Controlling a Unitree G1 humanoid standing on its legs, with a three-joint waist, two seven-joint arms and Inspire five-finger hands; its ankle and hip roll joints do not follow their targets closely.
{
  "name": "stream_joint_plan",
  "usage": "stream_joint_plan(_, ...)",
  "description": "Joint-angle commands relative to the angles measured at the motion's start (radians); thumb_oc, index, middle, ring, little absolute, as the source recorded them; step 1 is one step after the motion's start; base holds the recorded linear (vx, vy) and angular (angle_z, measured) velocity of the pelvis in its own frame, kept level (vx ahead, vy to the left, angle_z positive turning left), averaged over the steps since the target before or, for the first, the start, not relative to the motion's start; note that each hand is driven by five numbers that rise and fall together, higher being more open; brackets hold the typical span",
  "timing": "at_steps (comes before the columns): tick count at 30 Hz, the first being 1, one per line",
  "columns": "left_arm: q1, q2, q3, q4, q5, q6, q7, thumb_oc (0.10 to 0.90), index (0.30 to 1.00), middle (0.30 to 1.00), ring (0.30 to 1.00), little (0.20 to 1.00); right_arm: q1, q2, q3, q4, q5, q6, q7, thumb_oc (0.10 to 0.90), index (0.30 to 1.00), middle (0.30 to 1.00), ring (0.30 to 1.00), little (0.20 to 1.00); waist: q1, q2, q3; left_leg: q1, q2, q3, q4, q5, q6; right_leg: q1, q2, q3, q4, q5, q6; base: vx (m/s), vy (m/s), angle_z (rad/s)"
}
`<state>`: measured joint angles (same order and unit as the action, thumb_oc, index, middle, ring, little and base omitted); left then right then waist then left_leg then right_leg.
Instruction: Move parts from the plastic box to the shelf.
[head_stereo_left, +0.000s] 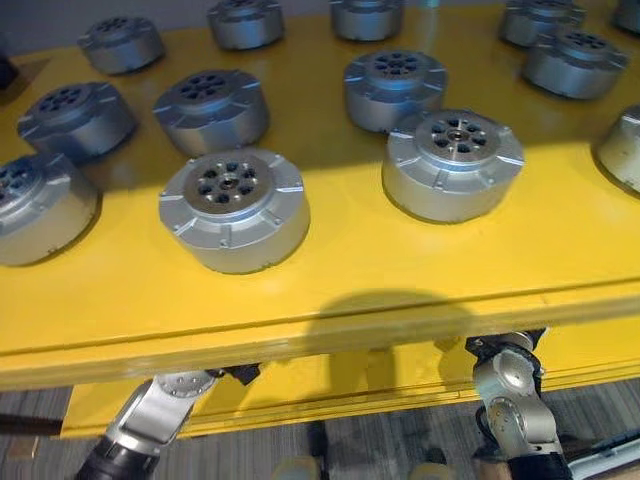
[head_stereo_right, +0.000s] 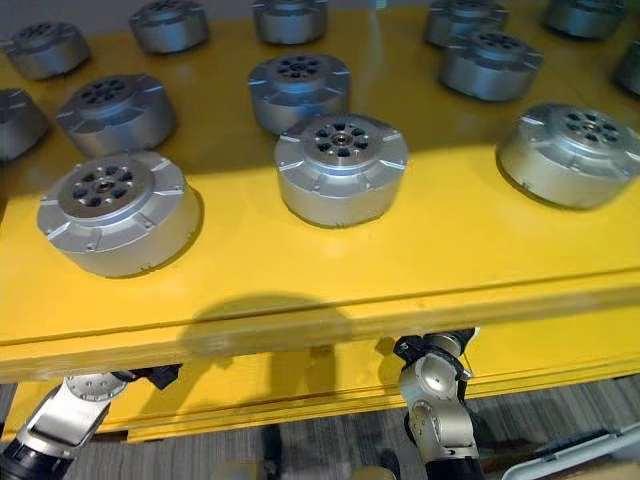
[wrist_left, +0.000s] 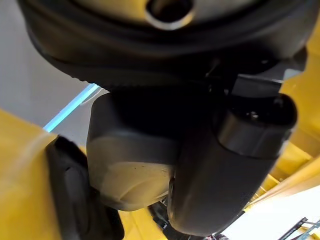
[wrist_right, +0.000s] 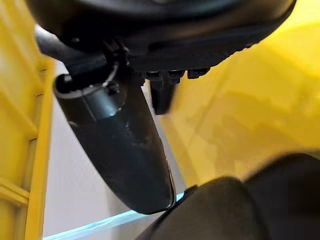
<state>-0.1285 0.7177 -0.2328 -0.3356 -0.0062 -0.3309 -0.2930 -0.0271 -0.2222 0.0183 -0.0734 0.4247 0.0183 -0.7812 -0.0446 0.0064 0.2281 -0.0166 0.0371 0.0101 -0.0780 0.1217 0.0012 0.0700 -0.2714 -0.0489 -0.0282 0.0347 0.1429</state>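
On yellow shelf (head_stereo_left: 400, 270), many grey parts (head_stereo_left: 235, 208).

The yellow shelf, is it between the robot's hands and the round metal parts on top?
Yes. Both hands sit beneath the yellow shelf, the left hand and right hand tucked under its front edge. The round metal parts rest on top.
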Motion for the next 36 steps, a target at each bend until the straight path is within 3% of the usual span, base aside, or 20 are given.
stream_joint_plan(1, -0.157, -0.099, -0.016, -0.206, -0.122, -0.075, 0.074, 0.400, 0.300, 0.300, 0.300, 0.300, -0.085, -0.090, -0.037, -0.066, -0.161, -0.059, -0.107, 0.900, 1.000, 1.000, 1.000, 1.000, -0.029, 0.025, -0.070, 0.082, 0.125, 0.059, 0.031, -0.116, -0.061, -0.051, 0.053, -0.009, 0.129, -0.026, 0.013, -0.09, -0.084, 0.47)
stream_joint_plan(9, -0.258, -0.112, -0.097, -0.179, -0.320, -0.059, -0.034, 0.400, 0.300, 0.300, 0.300, 0.300, -0.165, -0.153, -0.044, 0.033, -0.226, 0.043, -0.266, 0.900, 1.000, 1.000, 1.000, 1.000, -0.050, 0.025, -0.062, 0.104, 0.138, 0.083, 0.042, -0.117, -0.078, -0.021, 0.056, 0.020, 0.111, -0.027, 0.026, -0.13, 0.030, -0.14)
stream_joint_plan(10, -0.286, -0.128, -0.118, -0.167, -0.352, -0.082, -0.051, 0.400, 0.300, 0.300, 0.300, 0.300, -0.175, -0.152, -0.044, 0.047, -0.219, 0.070, -0.266, 0.900, 1.000, 1.000, 1.000, 1.000, -0.059, 0.023, -0.063, 0.122, 0.137, 0.091, 0.043, -0.129, -0.077, -0.011, 0.050, 0.021, 0.112, -0.028, 0.029, -0.15, 0.107, -0.12)
stream_joint_plan(13, -0.340, -0.164, -0.144, -0.164, -0.367, -0.074, -0.061, 0.400, 0.300, 0.300, 0.300, 0.300, -0.204, -0.158, -0.038, 0.095, -0.232, 0.084, -0.253, 0.900, 1.000, 1.000, 1.000, 1.000, -0.069, 0.020, -0.062, 0.140, 0.138, 0.111, 0.048, -0.132, -0.077, 0.000, 0.044, 0.025, 0.111, -0.019, 0.031, -0.08, 0.095, -0.21)
stream_joint_plan(15, -0.455, -0.224, -0.197, -0.133, -0.353, -0.044, -0.034, 0.400, 0.300, 0.300, 0.300, 0.300, -0.279, -0.160, -0.006, 0.169, -0.245, 0.087, -0.206, 0.900, 1.000, 1.000, 1.000, 1.000, -0.099, 0.011, -0.069, 0.181, 0.141, 0.162, 0.056, -0.144, -0.076, 0.014, 0.041, 0.039, 0.117, -0.006, 0.035, -0.06, 0.114, -0.15)
stream_joint_plan(20, -0.543, -0.313, -0.223, -0.102, -0.381, 0.019, -0.082, 0.400, 0.300, 0.300, 0.300, 0.300, -0.345, -0.153, 0.000, 0.202, -0.243, 0.100, -0.169, 0.900, 1.000, 1.000, 1.000, 1.000, -0.119, -0.001, -0.091, 0.201, 0.138, 0.185, 0.071, -0.166, -0.074, 0.024, 0.047, 0.062, 0.125, -0.013, 0.032, -0.01, 0.038, -0.34)
stream_joint_plan(29, -0.547, -0.344, -0.218, -0.082, -0.356, 0.057, -0.077, 0.400, 0.300, 0.300, 0.300, 0.300, -0.359, -0.134, 0.006, 0.214, -0.247, 0.142, -0.131, 0.900, 1.000, 1.000, 1.000, 1.000, -0.118, -0.007, -0.114, 0.208, 0.134, 0.193, 0.087, -0.190, -0.069, 0.031, 0.043, 0.059, 0.130, -0.030, 0.034, 0.02, -0.003, -0.04)
stream_joint_plan(36, -0.487, -0.314, -0.188, -0.085, -0.351, 0.016, -0.108, 0.400, 0.300, 0.300, 0.300, 0.300, -0.324, -0.129, 0.014, 0.209, -0.258, 0.148, -0.113, 0.900, 1.000, 1.000, 1.000, 1.000, -0.093, -0.010, -0.122, 0.205, 0.127, 0.177, 0.087, -0.197, -0.059, 0.041, 0.049, 0.033, 0.132, -0.047, 0.028, 0.03, -0.101, 0.01)
